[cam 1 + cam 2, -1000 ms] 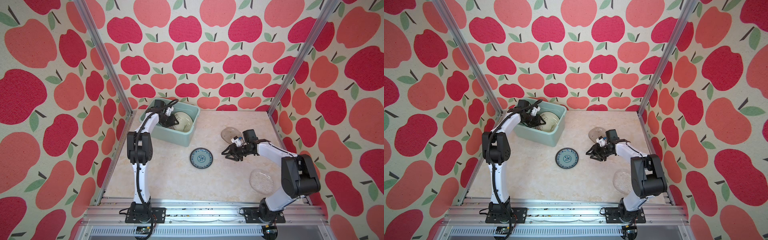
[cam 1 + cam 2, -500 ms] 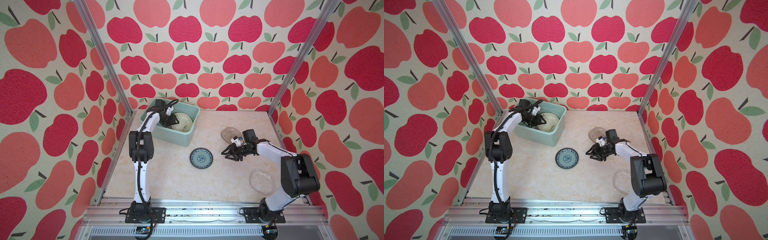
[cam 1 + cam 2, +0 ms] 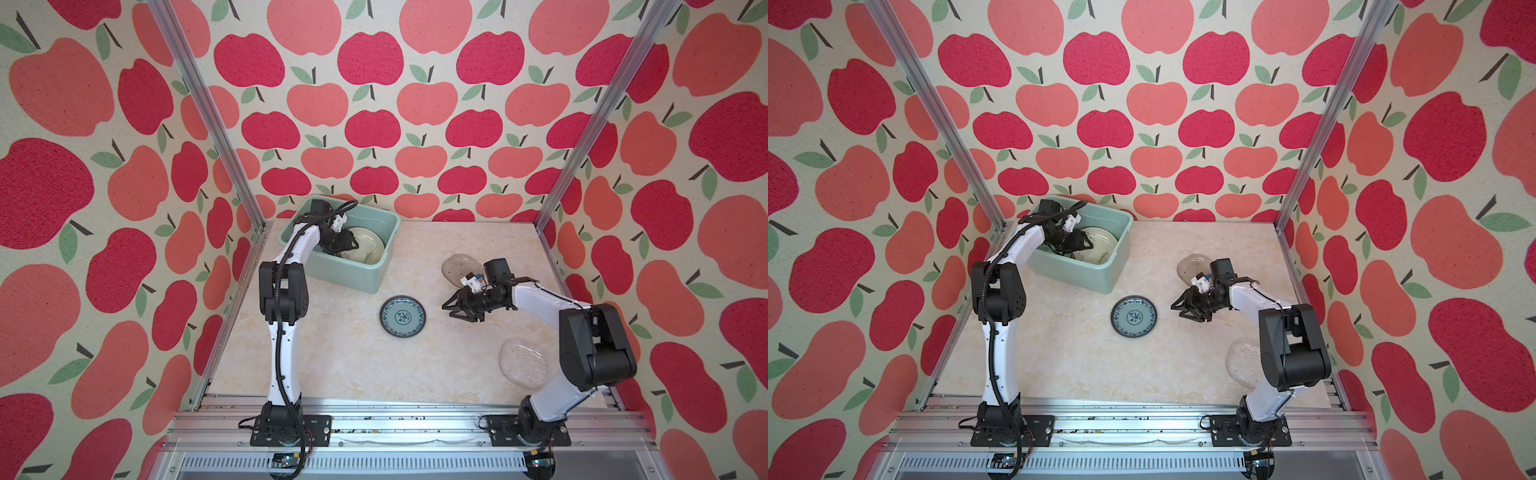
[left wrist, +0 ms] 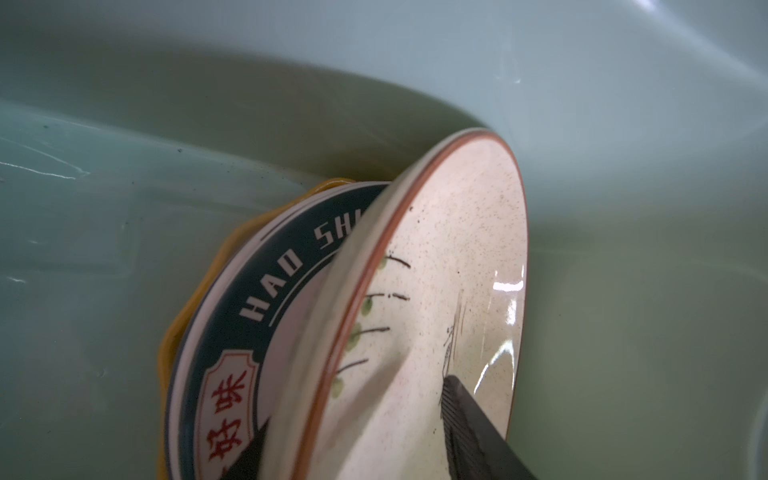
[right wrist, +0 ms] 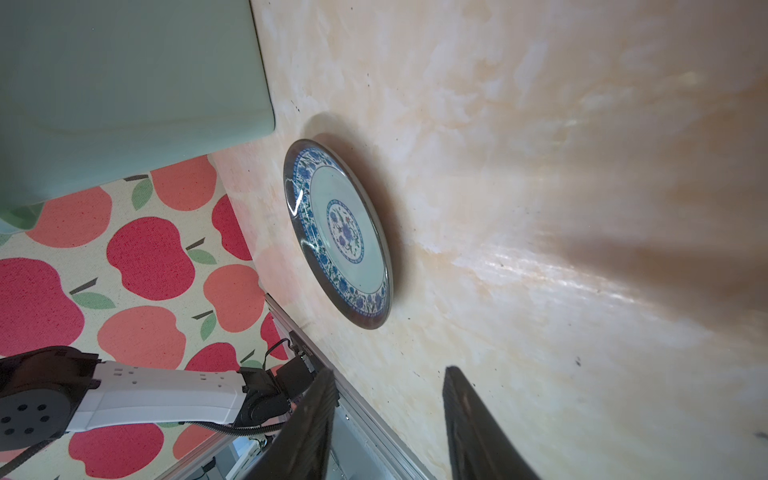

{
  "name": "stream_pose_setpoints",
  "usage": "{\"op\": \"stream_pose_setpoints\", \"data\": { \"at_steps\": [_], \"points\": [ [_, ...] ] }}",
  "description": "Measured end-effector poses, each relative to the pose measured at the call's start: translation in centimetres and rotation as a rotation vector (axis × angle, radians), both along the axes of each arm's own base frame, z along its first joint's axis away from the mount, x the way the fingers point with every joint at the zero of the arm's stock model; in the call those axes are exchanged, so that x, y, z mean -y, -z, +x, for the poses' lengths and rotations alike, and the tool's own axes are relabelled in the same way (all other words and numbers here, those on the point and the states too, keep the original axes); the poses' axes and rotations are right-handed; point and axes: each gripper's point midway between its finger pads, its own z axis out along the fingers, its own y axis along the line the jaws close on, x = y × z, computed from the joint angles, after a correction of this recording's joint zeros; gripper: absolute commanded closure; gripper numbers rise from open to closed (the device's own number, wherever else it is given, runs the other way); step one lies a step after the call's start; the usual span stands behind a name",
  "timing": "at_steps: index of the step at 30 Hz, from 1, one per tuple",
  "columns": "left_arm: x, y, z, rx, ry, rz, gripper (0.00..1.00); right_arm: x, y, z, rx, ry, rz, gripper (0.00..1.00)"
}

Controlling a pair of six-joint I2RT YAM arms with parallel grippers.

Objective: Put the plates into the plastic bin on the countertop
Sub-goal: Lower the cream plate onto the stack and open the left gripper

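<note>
Top view: three plates (image 3: 402, 316) (image 3: 460, 270) (image 3: 522, 362) on countertop (image 3: 340, 357), one bin (image 3: 345, 274); left pincer (image 3: 351, 245), right pincer (image 3: 455, 311) open.

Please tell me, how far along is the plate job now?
Done: at least a yellow plate and a lettered plate lie in the bin. In hand: the left gripper, jaws open, straddles the cream plate leaning on them. Remaining: the teal plate and two glass plates on the countertop; the open, empty right gripper hovers near the teal one.
</note>
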Motion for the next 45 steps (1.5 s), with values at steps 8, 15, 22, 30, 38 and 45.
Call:
{"op": "stream_pose_setpoints", "data": {
  "at_steps": [8, 15, 22, 30, 38, 45],
  "points": [
    [-0.1, 1.9, -0.1, -0.026, 0.014, 0.016, 0.27, -0.1, 0.4, 0.1, -0.014, -0.002, 0.003, 0.55],
    [0.2, 1.4, 0.1, -0.007, 0.027, 0.015, 0.11, -0.2, 0.5, 0.4, -0.013, -0.003, 0.007, 0.55],
    [0.4, 1.2, 0.4, 0.012, 0.032, 0.011, 0.01, -0.4, 0.9, 0.5, -0.026, -0.008, 0.004, 0.55],
    [-0.6, 0.2, 0.0, 0.055, -0.017, 0.057, 0.01, -0.7, 0.8, 0.5, -0.021, -0.015, 0.0, 0.53],
    [-1.7, -5.5, -0.1, 0.185, -0.1, 0.075, 0.01, 0.1, 0.5, 0.4, -0.002, -0.001, -0.057, 0.47],
    [-2.2, -8.1, -0.1, 0.239, -0.134, 0.089, 0.01, 1.1, -1.6, 0.4, 0.075, 0.011, -0.113, 0.44]
  ]
}}
